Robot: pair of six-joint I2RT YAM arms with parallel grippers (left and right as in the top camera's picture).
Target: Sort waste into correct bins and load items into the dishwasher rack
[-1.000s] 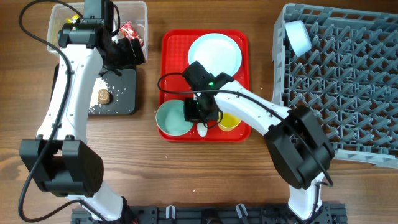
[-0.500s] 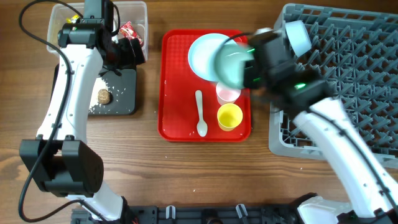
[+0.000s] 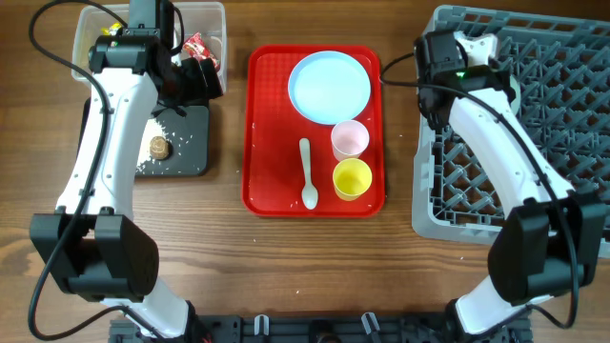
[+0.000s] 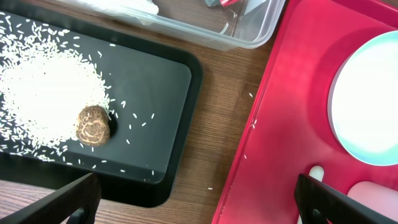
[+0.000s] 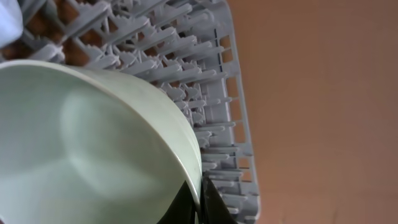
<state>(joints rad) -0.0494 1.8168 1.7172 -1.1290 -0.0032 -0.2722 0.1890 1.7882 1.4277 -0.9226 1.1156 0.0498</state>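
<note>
Right claw (image 5: 198,200) moved smooth bowl (image 5: 93,155) over lattice rack (image 5: 186,50), pinching rim; left claw (image 4: 198,182) spread.

rack (image 5: 205,56) dividers crowd bowl (image 5: 81,143), open tabletop (image 5: 311,93) beside

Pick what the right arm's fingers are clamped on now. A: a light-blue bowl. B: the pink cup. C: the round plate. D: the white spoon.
A: in the right wrist view the right fingers pinch the rim of a light-blue bowl, the dishwasher rack behind it; the pink cup, white spoon and plate lie on the red tray.
</note>
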